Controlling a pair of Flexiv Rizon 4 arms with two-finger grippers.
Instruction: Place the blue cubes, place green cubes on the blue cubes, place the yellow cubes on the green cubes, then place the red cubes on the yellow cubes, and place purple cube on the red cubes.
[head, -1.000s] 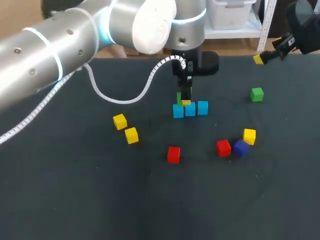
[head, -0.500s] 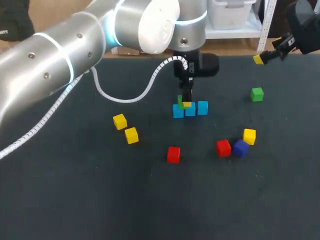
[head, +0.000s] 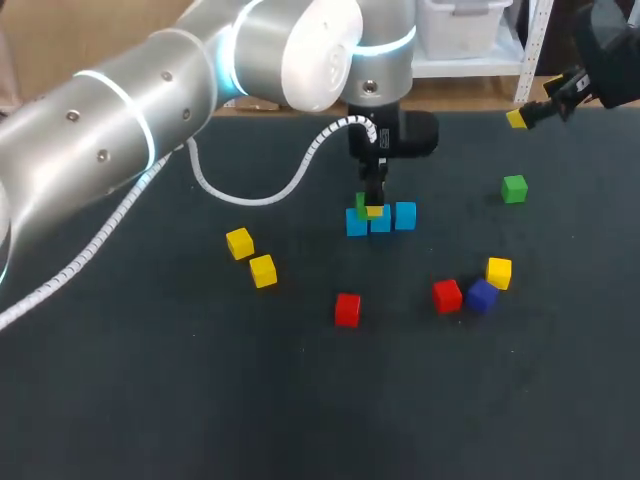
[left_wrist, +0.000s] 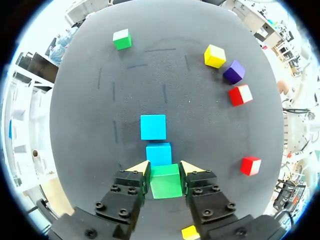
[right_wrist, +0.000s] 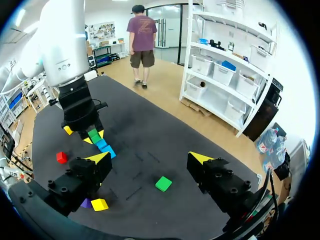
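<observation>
Three blue cubes (head: 381, 221) lie in a row mid-table. My left gripper (head: 370, 207) hangs over the row's left end, shut on a green cube (head: 361, 203). In the left wrist view the green cube (left_wrist: 165, 181) sits between the yellow fingertips (left_wrist: 138, 167), with two blue cubes (left_wrist: 159, 153) ahead of it. Whether it touches the blue cube beneath cannot be seen. A second green cube (head: 514, 188) lies far right. My right gripper (head: 535, 104) is raised at the back right, open and empty (right_wrist: 149, 158), above that green cube (right_wrist: 163, 183).
Two yellow cubes (head: 250, 256) lie left of the row. In front of it is a red cube (head: 347, 309). To the right front, a red cube (head: 447, 295), the purple cube (head: 482, 296) and a yellow cube (head: 499, 271) sit close together.
The left arm's upper links have shifted a little and its gripper has edged slightly lower with the green cube. The right arm and the loose cubes have not moved.
</observation>
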